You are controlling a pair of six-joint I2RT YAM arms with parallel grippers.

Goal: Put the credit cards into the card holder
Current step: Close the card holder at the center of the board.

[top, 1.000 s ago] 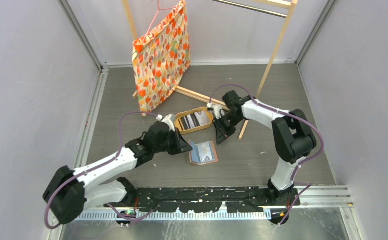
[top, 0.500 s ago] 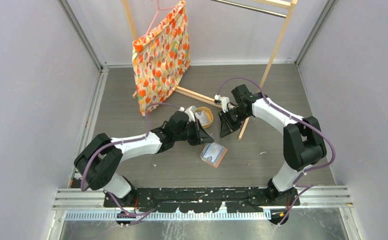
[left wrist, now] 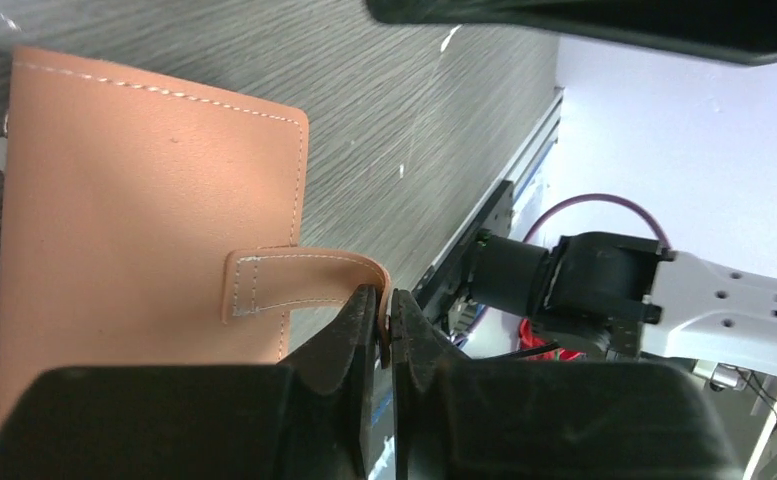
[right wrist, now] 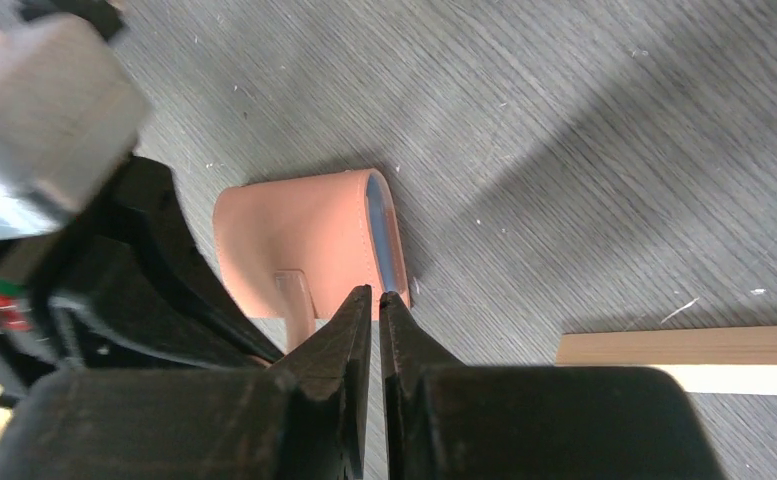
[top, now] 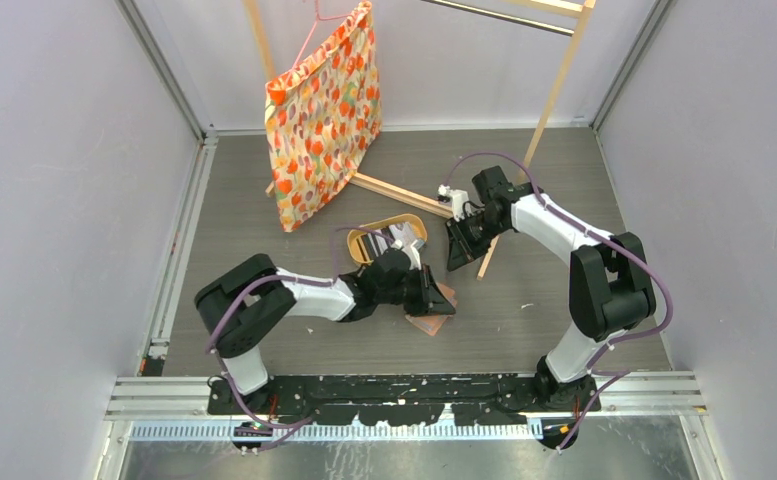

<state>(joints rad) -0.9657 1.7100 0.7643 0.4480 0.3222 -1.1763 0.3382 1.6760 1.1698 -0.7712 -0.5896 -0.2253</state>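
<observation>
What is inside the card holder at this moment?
The card holder lies folded shut; only a light-blue inner edge shows. Its pockets are covered, so their contents cannot be seen.

One card holder (left wrist: 144, 200), one wooden tray (top: 356, 243), one patterned bag (top: 326, 110), one wooden rack (top: 553, 95), two robot arms (top: 309, 295); credit cards (top: 401, 236) too blurred to count.

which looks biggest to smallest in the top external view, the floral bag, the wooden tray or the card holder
1. floral bag, clearly the largest
2. wooden tray
3. card holder
The tray and the card holder are both partly hidden, so their order is less sure.
</observation>
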